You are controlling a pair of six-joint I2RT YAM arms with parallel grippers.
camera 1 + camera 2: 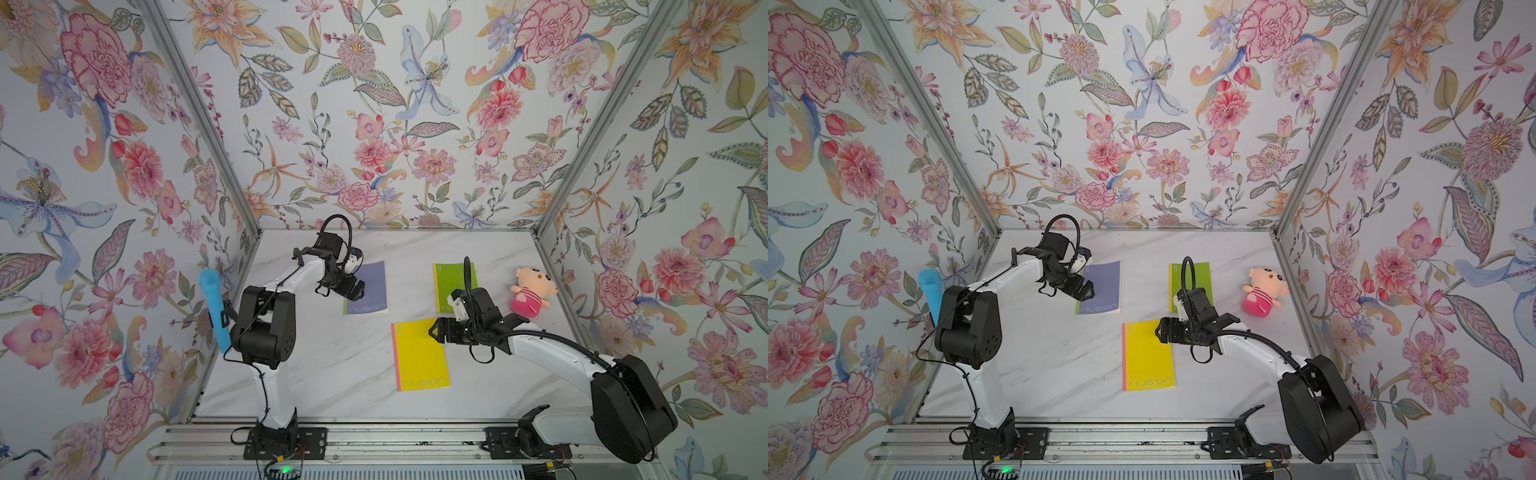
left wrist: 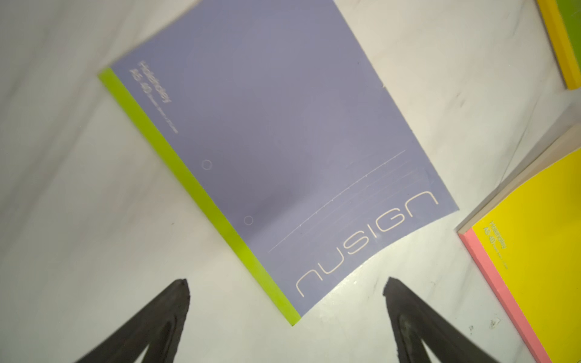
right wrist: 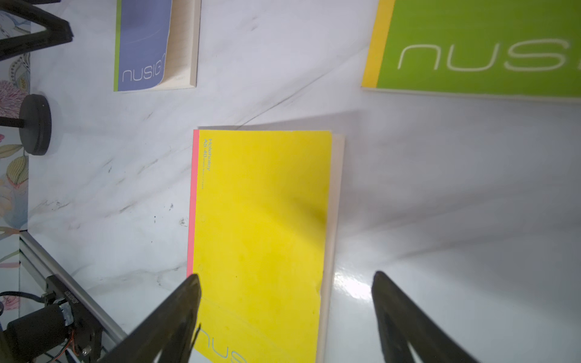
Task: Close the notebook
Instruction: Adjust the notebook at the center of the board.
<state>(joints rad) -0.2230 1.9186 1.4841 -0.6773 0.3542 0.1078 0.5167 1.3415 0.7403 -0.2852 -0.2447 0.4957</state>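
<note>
Near the front middle of the tabletop (image 1: 332, 374) lies the yellow notebook (image 1: 419, 355), cover up and closed. Its long axis runs front to back, tipped slightly, with the pink spine strip on the robot's left and the wordmark along the near edge. In the right wrist view the yellow cover (image 3: 261, 220) stops just short of the cream page block, so it seems to sit a touch loose.

The right arm (image 1: 552, 353) reaches leftward from its front-right base. The right hand (image 1: 435, 330) is low over the notebook's far right corner, its fingers (image 3: 188, 292) spread wide and grasping nothing.

The left arm (image 1: 291, 276) is bent high, and the left hand (image 1: 357, 291) hangs released over the purple notebook (image 1: 372, 282). A green notebook (image 1: 451, 282) and a plush doll (image 1: 532, 293) lie farther back on the right.
</note>
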